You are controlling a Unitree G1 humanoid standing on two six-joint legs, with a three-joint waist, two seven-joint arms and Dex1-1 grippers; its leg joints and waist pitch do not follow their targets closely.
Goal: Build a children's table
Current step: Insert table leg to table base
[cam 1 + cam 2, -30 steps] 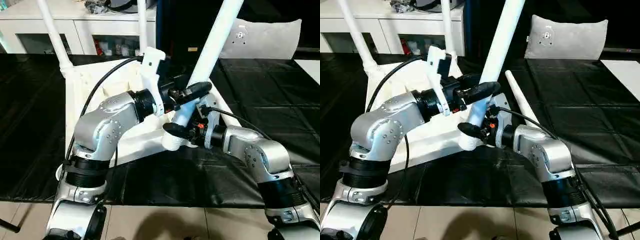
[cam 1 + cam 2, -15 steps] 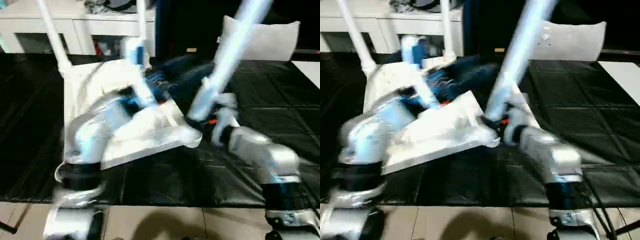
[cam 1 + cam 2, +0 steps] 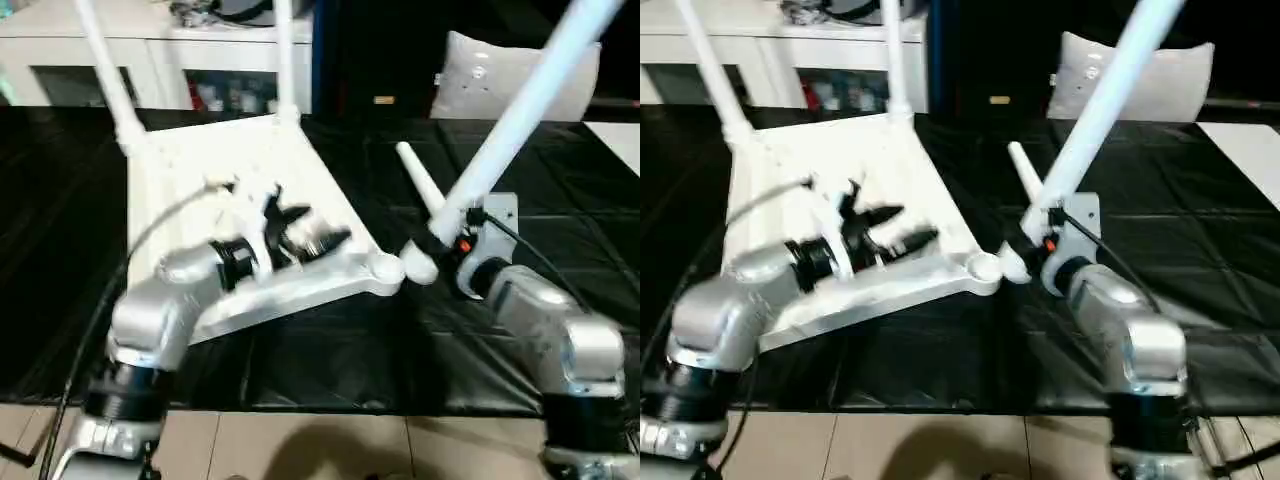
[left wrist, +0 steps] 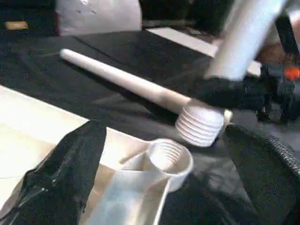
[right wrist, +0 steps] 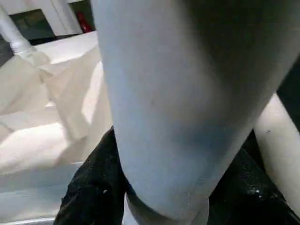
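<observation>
The right gripper (image 3: 437, 247) pinches a leg (image 3: 520, 110) near its threaded end, its fingers mostly hidden behind the tube, the tip just beside the empty corner socket (image 4: 168, 154) of the upturned top (image 3: 215, 175). The left gripper (image 3: 315, 225) hangs spread over that top. The left wrist view shows a loose leg (image 4: 126, 84) lying just beyond the socket, and the threads the head views blur.
</observation>
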